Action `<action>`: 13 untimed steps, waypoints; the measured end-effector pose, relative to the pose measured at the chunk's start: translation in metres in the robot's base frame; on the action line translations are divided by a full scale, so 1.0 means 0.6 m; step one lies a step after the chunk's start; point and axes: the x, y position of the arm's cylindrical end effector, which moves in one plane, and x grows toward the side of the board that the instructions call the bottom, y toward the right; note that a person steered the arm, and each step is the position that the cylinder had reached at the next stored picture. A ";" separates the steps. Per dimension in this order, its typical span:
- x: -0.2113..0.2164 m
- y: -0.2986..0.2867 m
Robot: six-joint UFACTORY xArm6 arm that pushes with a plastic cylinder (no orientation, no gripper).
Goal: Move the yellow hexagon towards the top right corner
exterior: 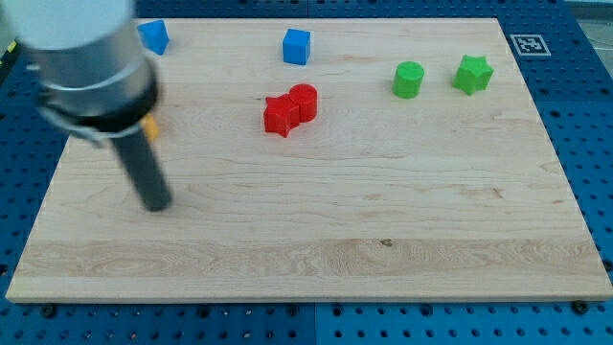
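Our tip (156,205) sweeps low over the tabletop's (316,249) left; this tool has no jaws. The yellow hexagon (150,127) peeks behind the rod. Rightward: two blue blocks (153,36) (297,46), two touching red (290,109), two green (408,80) (472,74); bottom half open.

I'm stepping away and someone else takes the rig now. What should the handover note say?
My tip sweeps low over the board at the view's left, below the yellow block.
The yellow block is mostly hidden behind the arm, near the left edge; its shape cannot be made out.
Done: nothing visible yet; the block sits far from the top right corner.
Left: push it across to the right, past the red pair and the green blocks.
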 end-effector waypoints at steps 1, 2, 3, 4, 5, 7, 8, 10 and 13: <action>-0.059 -0.092; -0.110 -0.119; -0.152 -0.134; -0.173 -0.067; -0.174 0.035; -0.178 0.151; -0.213 0.152; -0.235 0.169; -0.323 0.293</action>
